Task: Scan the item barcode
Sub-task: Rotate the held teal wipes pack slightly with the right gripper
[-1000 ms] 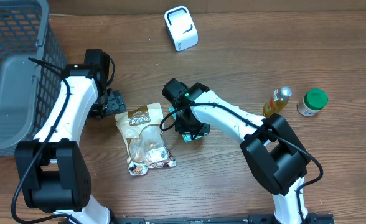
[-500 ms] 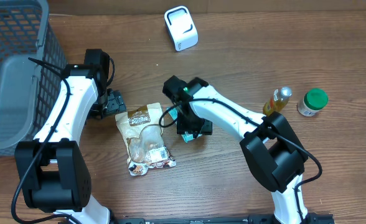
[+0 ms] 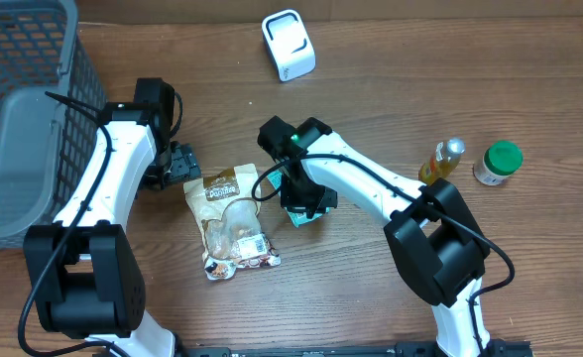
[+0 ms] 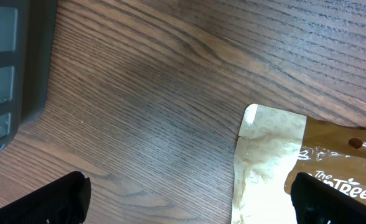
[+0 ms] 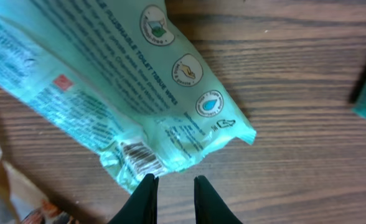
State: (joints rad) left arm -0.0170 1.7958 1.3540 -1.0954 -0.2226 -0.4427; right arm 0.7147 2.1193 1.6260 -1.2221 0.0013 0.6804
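Teal pack (image 5: 139, 93) reads "FLUSHABLE TOILET TISSUE", lying upper left to lower right. Right end effector (image 5: 175, 186) nearly pressed together, grip unclear; left end effector (image 4: 192, 196) spread.

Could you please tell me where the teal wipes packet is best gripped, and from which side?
Probably the crimped end seam of the teal wipes packet, approached from beyond that end, where the right gripper sits. The packet lies flat on the table, so only this thin edge offers a pinch. Grip beside the barcode, not over it, keeping it readable.
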